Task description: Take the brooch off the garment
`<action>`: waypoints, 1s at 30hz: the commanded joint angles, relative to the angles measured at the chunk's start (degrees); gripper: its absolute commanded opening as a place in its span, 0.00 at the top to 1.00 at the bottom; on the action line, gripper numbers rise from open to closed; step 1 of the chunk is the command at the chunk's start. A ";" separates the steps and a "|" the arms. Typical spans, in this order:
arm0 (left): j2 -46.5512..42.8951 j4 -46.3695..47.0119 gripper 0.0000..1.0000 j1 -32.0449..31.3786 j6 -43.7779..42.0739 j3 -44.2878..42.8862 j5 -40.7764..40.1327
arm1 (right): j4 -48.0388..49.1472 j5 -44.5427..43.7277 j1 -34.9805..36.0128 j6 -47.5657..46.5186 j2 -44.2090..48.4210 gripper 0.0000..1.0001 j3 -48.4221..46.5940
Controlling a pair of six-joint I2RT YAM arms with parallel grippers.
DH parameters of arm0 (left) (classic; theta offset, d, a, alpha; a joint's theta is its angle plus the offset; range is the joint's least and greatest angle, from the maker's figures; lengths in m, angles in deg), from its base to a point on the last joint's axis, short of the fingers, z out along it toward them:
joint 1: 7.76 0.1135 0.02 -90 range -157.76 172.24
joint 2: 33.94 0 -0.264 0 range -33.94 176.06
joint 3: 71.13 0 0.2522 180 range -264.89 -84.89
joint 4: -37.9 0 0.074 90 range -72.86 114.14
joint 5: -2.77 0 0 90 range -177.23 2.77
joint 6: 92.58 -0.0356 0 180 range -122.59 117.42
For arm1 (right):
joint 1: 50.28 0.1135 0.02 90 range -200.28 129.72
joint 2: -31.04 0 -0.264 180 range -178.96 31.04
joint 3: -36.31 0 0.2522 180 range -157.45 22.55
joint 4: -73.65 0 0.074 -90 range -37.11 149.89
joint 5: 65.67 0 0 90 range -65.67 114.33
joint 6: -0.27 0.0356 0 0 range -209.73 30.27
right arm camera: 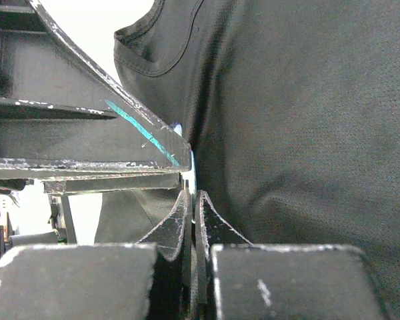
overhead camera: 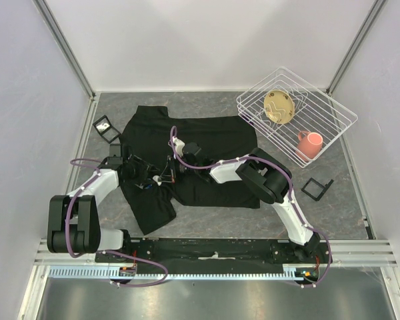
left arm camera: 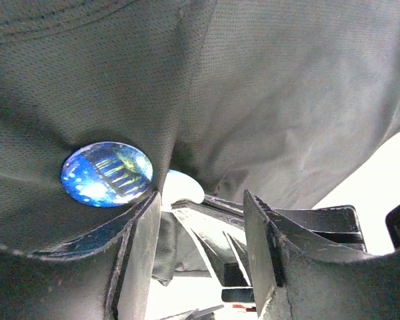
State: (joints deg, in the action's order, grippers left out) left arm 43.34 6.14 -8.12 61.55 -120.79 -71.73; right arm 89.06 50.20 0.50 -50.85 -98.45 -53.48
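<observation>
Pinching step: right gripper (right arm camera: 192,197) fingers are pressed tight together by the brooch (left arm camera: 107,173) (pin or cloth between them, can't tell). Left gripper (left arm camera: 201,200) has jaws well apart, gripping nothing, both fingers bare. Brooch sits on the garment (overhead camera: 207,143), left part, where both grippers meet. Next needs a steady pull w/ cloth braced. Bare table (overhead camera: 220,223) lies nearside; basket (overhead camera: 333,110) is well apart.

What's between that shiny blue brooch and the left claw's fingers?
Only a narrow strip of the black garment. The left wrist view shows the brooch just above one finger of the left gripper; whether they touch is unclear.
</observation>
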 commanded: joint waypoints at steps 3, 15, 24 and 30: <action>1.03 3.93 0.40 0.27 5.29 -0.49 4.27 | 3.35 0.41 0.19 -0.02 0.47 1.00 0.26; 1.65 4.29 0.41 0.27 6.61 -0.57 3.39 | 3.44 -0.11 0.37 -0.29 0.91 1.00 0.53; 1.91 3.50 0.39 0.27 7.14 -0.40 3.21 | 2.65 -0.55 0.63 -0.90 0.91 1.00 0.09; 2.44 3.15 0.39 0.27 7.23 -1.01 3.21 | 2.03 -1.17 1.07 -1.52 0.91 1.00 -0.08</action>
State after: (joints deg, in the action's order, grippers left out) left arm 45.24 8.90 -8.10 66.60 -120.79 -70.07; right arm 89.78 49.74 0.66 -50.96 -98.45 -52.98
